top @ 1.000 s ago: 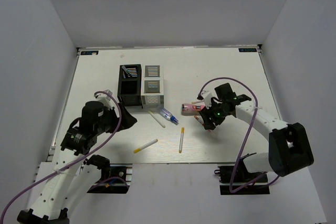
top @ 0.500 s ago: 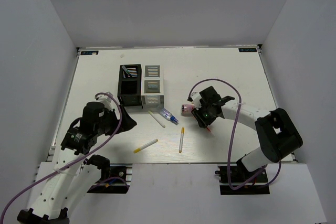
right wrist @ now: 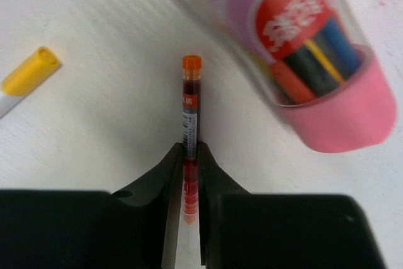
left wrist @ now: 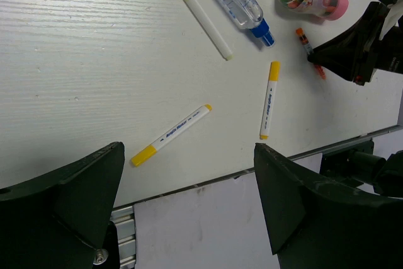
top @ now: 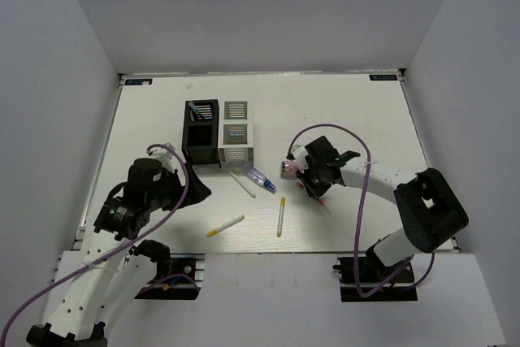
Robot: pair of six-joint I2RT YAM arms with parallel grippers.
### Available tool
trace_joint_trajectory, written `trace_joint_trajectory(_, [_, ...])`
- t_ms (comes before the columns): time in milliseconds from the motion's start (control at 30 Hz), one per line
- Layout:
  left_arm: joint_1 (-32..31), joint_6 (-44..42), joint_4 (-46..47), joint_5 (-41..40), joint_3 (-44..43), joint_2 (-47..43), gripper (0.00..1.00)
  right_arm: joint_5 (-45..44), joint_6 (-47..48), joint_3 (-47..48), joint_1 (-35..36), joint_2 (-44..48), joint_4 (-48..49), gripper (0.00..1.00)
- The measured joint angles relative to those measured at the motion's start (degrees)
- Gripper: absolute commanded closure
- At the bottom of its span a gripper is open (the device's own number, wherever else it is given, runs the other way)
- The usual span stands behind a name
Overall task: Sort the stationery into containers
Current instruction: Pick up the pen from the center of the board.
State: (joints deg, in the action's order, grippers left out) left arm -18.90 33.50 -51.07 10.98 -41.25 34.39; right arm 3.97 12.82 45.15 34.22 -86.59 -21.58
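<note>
Left fingers (left wrist: 187, 149) spread wide, empty, above lower-left worktop (top: 341, 111). Two yellow-ended pens (top: 225, 226) lie lower centre. Both wrist views show the right fingers (right wrist: 189, 155) pinched on thin red pen (right wrist: 191, 99), flat on worktop; top view hides this under the arm. Pink cylinder (right wrist: 302, 61) just beside. Black box (top: 201, 134) and white-grey box (top: 236, 132) farther, upper centre.

Found left box (top: 201, 134) touching right box (top: 236, 132) on the table (top: 349, 111). Just before them, found clear bottle (top: 260, 179) beside slim pen (top: 242, 184). Nearer, found near-left pen (top: 225, 226) and near-right pen (top: 281, 217), apart. Rightward, found stubby cylinder (top: 289, 168), short pen (right wrist: 191, 102) just beside.
</note>
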Motion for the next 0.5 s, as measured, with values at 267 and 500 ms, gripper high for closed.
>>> trace_joint_trajectory(267, [0.00,0.00,0.00,0.00,0.00,0.00,0.06,7.04,3.21,-0.04,2.86,1.20,-4.02,1.00])
trace_joint_trajectory(500, [0.00,-0.07,-0.09,0.00,-0.11,0.00,0.06,14.49,9.27,4.70,3.39,4.52,-12.79,1.00])
